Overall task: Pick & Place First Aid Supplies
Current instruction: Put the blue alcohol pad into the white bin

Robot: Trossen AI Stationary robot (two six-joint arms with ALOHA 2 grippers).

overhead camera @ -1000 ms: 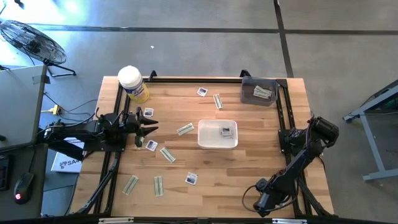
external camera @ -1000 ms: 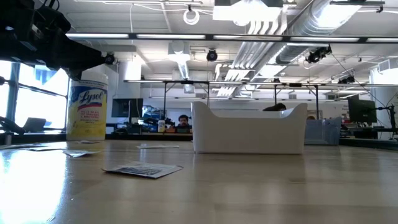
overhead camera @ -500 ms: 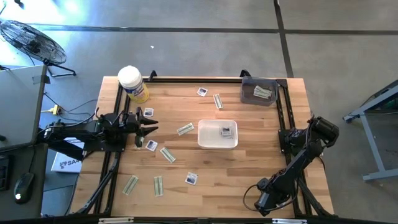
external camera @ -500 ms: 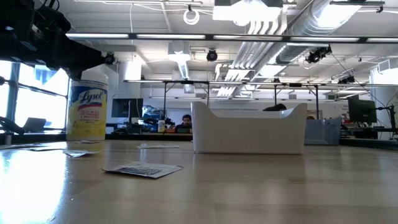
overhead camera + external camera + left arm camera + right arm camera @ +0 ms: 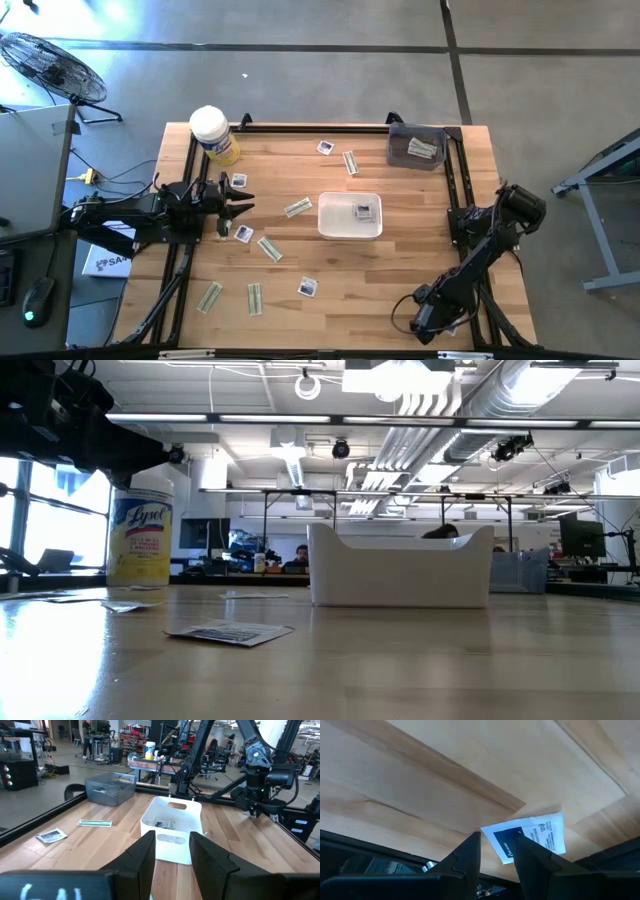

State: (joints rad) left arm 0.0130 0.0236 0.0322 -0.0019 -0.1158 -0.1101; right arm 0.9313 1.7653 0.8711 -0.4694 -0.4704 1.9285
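White packet (image 5: 532, 838) under right gripper (image 5: 496, 851)

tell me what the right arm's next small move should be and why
Probably lower the right gripper straight down and close on the square packet. Its jaws stand apart with a narrow gap just above the packet's blue-printed end, which lies flat near the table's front right corner. The white tray holds few packets so far.
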